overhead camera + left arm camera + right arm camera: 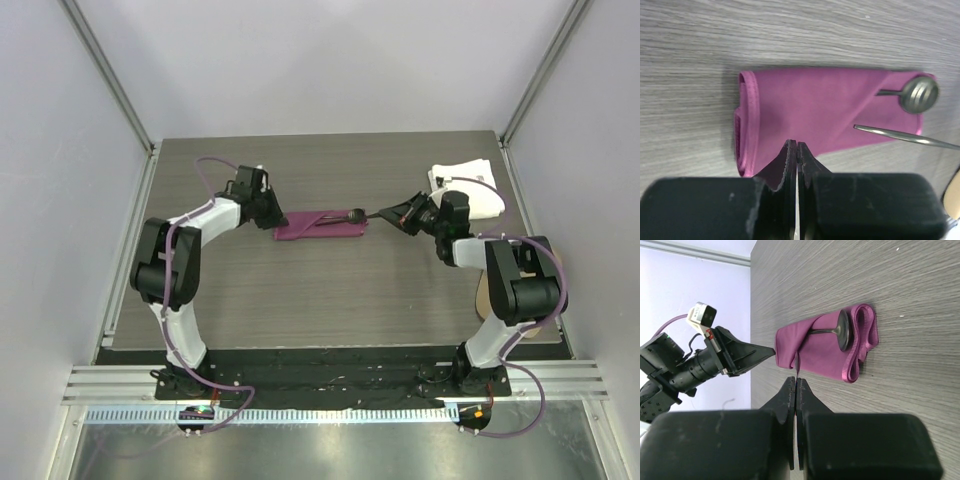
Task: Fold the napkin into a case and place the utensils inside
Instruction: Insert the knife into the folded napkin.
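We see the left pincer (796,147) fully closed. Its fingers (812,172) are at the left end of the case (830,110), with no magenta cloth pinched up between them. The case lies flat on the grey wood-grain table (300,300), long and narrow, between the two arms in the overhead view.

At the case's right end the spoon (919,94) rests with its round head on the cloth and its handle tucked under a diagonal flap. The right pincer (796,385) is closed as well, gripping a thin utensil (900,136) by its end. This piece reaches in from the right, and its tip lies over the corner of the cloth just below the flap's edge; we cannot tell whether it touches the fabric. The right pincer itself is near the case's right end, apart from the cloth.

A white cloth (465,188) lies at the far right of the table, well apart from the case. Any marking on it is too small for us to read.
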`<state>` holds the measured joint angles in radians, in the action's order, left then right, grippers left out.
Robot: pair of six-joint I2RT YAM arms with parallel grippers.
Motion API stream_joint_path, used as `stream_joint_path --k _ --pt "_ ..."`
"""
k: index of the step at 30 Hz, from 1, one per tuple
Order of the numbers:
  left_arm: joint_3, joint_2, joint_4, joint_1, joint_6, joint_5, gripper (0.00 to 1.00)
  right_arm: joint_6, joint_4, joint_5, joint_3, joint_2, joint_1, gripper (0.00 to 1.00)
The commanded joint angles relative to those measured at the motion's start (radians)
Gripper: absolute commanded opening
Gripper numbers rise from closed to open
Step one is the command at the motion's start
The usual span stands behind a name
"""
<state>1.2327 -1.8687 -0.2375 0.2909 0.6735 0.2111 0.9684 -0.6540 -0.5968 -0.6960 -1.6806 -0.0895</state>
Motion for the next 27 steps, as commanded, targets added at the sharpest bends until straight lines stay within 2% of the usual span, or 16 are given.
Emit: stream_joint_path --k 1,4,14,27 --pt "0.036 -0.032 0.017 -0.009 -0.002 -0.018 0.03 0.010 -0.113 -0.009 -0.027 -0.025 0.000 0.01" --pt "0.027 -0.038 0.020 -0.009 -0.006 -0.041 0.00 0.018 -0.128 -0.011 -0.025 -0.045 -0.003 0.01" --pt "-0.009 -0.049 0.044 -0.009 -0.009 -0.068 0.00 0.064 -0.217 -0.005 -0.034 -0.123 -0.038 0.01" --pt "-0.050 -0.058 0.096 -0.007 -0.002 -0.047 0.00 0.173 -0.366 -0.005 -0.085 -0.281 -0.093 0.01"
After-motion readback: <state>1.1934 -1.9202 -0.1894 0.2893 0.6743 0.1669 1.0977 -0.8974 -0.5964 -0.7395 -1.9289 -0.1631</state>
